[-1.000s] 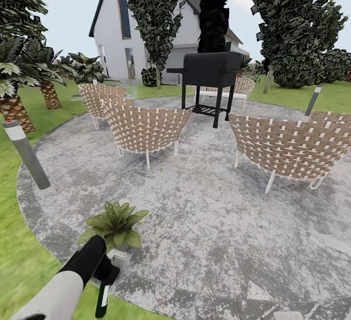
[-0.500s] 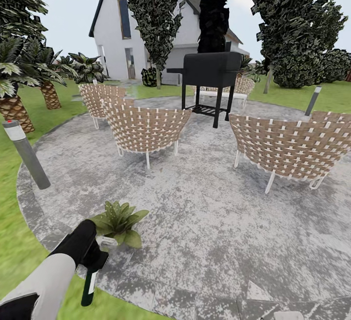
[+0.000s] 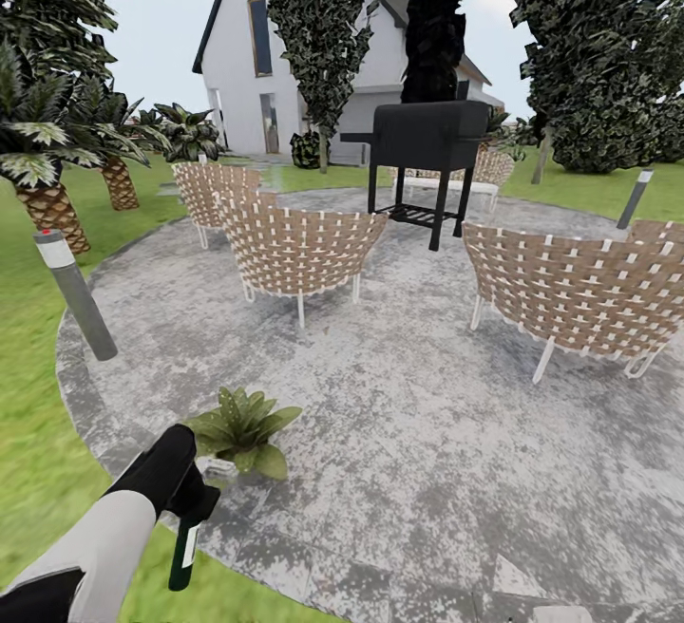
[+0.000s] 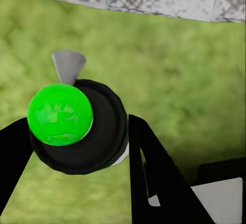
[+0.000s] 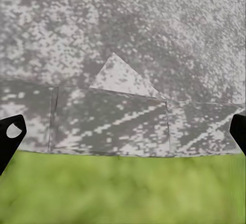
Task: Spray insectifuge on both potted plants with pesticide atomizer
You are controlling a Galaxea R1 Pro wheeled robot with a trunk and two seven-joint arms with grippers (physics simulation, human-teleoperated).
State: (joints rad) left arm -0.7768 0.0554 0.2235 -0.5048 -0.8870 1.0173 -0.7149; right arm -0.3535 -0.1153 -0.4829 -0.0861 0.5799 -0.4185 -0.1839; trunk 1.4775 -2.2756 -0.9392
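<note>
At the patio's left edge, the left gripper pinched the pesticide atomizer, a slim dark bottle hanging over the grass just beside the potted plant, a low rosette of pointed leaves. The right gripper's black fingers stood spread wide above mottled grey paving.

Mottled grey patio, green-leaved potted plant, tan-and-white woven chairs
</note>
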